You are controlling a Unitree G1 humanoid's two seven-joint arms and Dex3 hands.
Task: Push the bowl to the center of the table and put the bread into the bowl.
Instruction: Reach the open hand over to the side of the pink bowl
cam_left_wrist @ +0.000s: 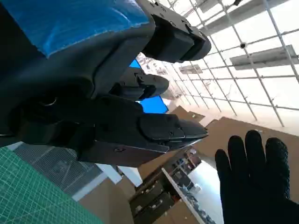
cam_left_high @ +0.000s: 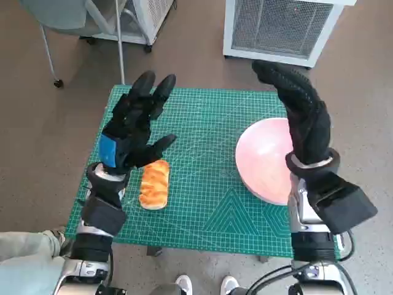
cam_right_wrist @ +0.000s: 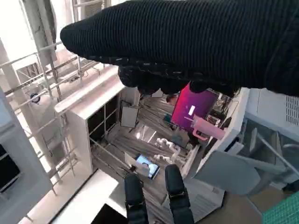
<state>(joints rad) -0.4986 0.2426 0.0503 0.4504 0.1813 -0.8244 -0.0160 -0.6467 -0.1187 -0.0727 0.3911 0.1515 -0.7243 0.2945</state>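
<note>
Head view first: one pink bowl [cam_left_high: 268,161] sits near the right edge of the table [cam_left_high: 209,123], on the green cutting mat, and one piece of bread [cam_left_high: 154,183] lies toward the front left corner, well apart from the bowl. Neither has been dealt with yet, so I'd say the push is the step in hand. The right hand [cam_left_high: 299,110] is raised above the bowl's far right side, fingers straight and together-ish, holding nothing. The left hand [cam_left_high: 134,123] hovers just behind the bread, fingers spread, also holding nothing.

To do the push well, I'd get the right hand down outside the bowl's right rim, keep the palm flat against the wall, and shove slowly toward the middle so the bowl slides instead of tipping. Stop short of the bread.

Left wrist view: it mostly shows the blue-taped hand with fingers apart and nothing in them, a corner of the mat, and the gloved right hand across from it.

Right wrist view: the glove along the top, two fingers of the left hand at the bottom, a corner of the mat and the room beyond. No bowl or bread visible here.
</note>
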